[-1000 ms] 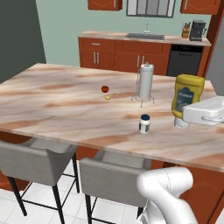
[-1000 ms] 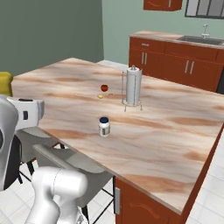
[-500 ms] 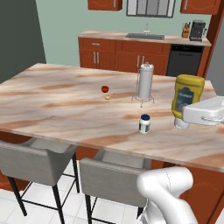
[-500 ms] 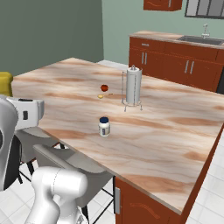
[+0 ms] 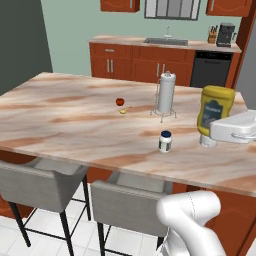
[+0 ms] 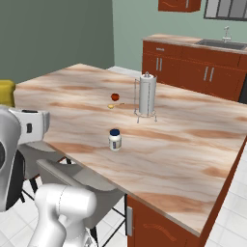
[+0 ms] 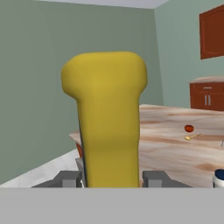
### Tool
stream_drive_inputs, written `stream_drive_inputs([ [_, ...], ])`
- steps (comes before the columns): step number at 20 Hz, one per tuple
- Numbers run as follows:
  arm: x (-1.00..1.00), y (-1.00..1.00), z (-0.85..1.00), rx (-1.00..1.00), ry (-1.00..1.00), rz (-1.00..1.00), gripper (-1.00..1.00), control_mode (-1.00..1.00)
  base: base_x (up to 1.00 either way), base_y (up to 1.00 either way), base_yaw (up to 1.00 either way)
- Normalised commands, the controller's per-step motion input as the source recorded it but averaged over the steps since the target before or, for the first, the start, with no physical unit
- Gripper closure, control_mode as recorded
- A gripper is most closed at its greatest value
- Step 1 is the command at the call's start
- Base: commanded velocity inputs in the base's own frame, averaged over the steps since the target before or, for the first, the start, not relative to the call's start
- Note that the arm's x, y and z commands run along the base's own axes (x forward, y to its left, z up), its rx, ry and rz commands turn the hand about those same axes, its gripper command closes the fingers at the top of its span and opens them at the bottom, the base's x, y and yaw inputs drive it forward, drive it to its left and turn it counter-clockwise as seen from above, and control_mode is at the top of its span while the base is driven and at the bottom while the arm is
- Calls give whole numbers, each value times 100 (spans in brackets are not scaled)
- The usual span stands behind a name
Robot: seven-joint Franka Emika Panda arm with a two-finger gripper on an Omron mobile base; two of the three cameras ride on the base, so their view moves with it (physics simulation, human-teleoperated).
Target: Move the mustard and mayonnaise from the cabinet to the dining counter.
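The jaws [image 7: 111, 179] are pinched on the mustard [image 5: 214, 116], one finger against each side low on the yellow bottle, which appears upside down, cap end down, held up in the air close to the robot. The mayonnaise [image 5: 165, 141], a squat white jar with a dark blue lid, already stands upright near the front edge, well away from the mustard. Judged from this, the jar is delivered and the mustard must still be carried over the counter, lowered and released.
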Motion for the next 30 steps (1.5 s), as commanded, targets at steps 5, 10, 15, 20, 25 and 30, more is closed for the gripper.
stream_drive_inputs([
  [5,0,-25,-9,5,0,3,100,-100,0,0,0],
  [10,2,-36,-22,1,0,7,100,-100,0,0,0],
  [15,4,-38,-30,0,0,6,100,-100,0,0,0],
  [20,1,-38,-33,0,-4,2,100,-100,0,0,0],
  [25,15,-27,-46,0,-5,-8,100,-100,0,0,0],
  [30,46,-13,-43,2,0,-13,100,-100,0,0,0],
])
